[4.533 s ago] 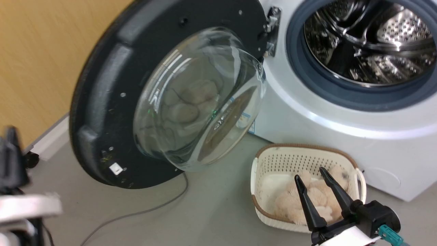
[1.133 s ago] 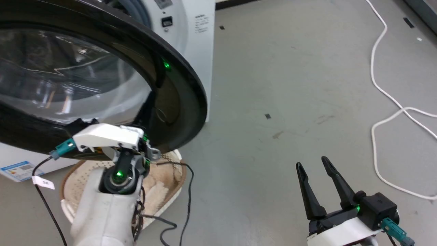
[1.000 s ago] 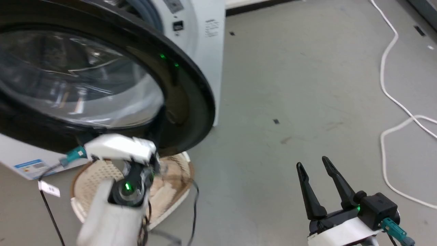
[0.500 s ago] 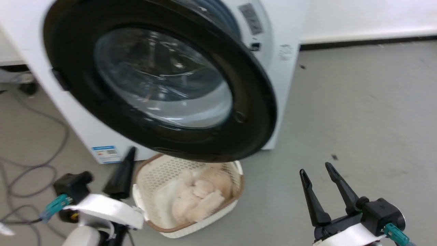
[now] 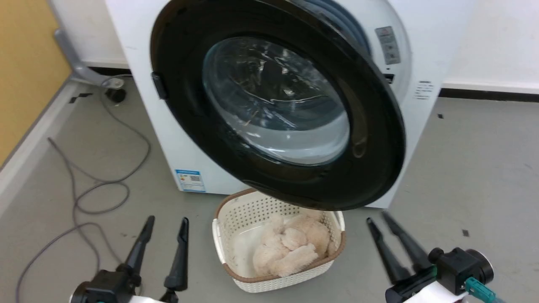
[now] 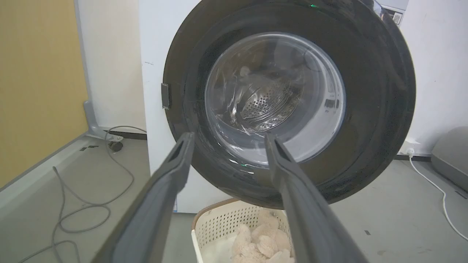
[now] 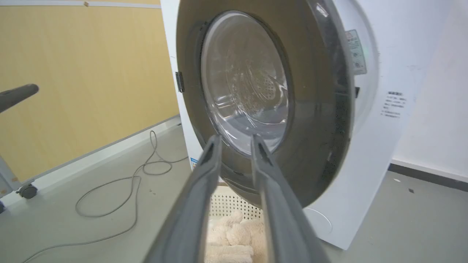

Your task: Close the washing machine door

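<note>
The white washing machine [image 5: 162, 126] stands ahead, its blue label [image 5: 188, 180] low on the front. The washing machine door [image 5: 379, 147], black-rimmed with a clear glass bowl [image 5: 278, 105], hangs ajar: hinged at the left, its right edge stands off the front and a strip of grey gasket [image 5: 349, 23] shows behind it. My left gripper [image 5: 167, 219] is open at the lower left, well short of the door. My right gripper [image 5: 377, 217] is open at the lower right. The left wrist view faces the door [image 6: 369, 95] between open fingers [image 6: 229, 136]. The right wrist view sees the door [image 7: 321, 109] at a slant past its fingers [image 7: 236, 138].
A cream perforated basket [image 5: 221, 235] of pale plush pieces sits on the floor under the door, between my grippers. Grey cable [image 5: 84, 189] loops over the floor at the left by a yellow wall [image 5: 25, 63]. A white cord [image 6: 438, 190] lies at the right.
The door swung from wide open to nearly against the machine. My left gripper left the door's lower rim and drew back to the lower left. The head camera turned to face the washer.
</note>
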